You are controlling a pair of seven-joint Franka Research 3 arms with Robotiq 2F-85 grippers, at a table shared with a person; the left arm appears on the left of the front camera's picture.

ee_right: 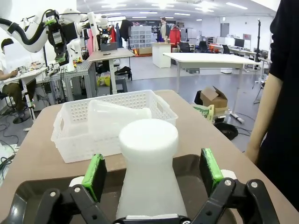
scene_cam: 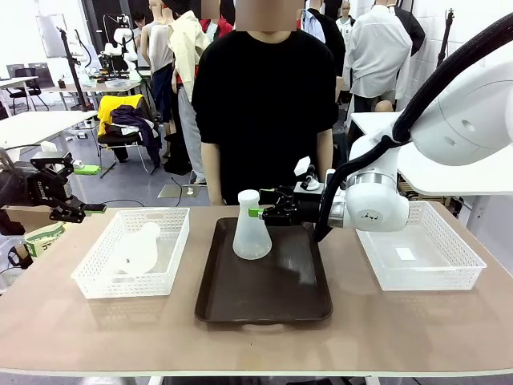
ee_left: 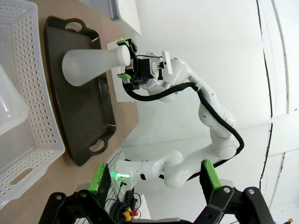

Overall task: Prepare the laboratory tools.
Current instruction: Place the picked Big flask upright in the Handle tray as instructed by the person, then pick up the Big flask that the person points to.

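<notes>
Upright flask point(scene_cam: 252, 228): stands neck up on the far half of the dark brown tray point(scene_cam: 264, 303), at the centre of the front view.
Right hand point(scene_cam: 261, 211): reaches in from the right of the frame at the height of that flask's neck. It is released; in the right wrist view its 2 green pads point(ee_right: 95, 176) sit on either side of the neck with a gap on each side.
Second flask point(scene_cam: 141, 249): lies on its side inside the left basket point(scene_cam: 94, 281), at the lower left of the front view.
Left hand point(ee_left: 155, 181): at the left edge of the front view, above the counter's point(scene_cam: 401, 329) far corner and apart from the left basket. It is released, fingers spread wide with nothing between them.
Tray: rests on the counter between the 2 white mesh baskets.
Right basket point(scene_cam: 449, 277): at the lower right of the front view, just beside the tray.
Person point(scene_cam: 268, 104): in a black top, stands at the far side behind the tray.
</notes>
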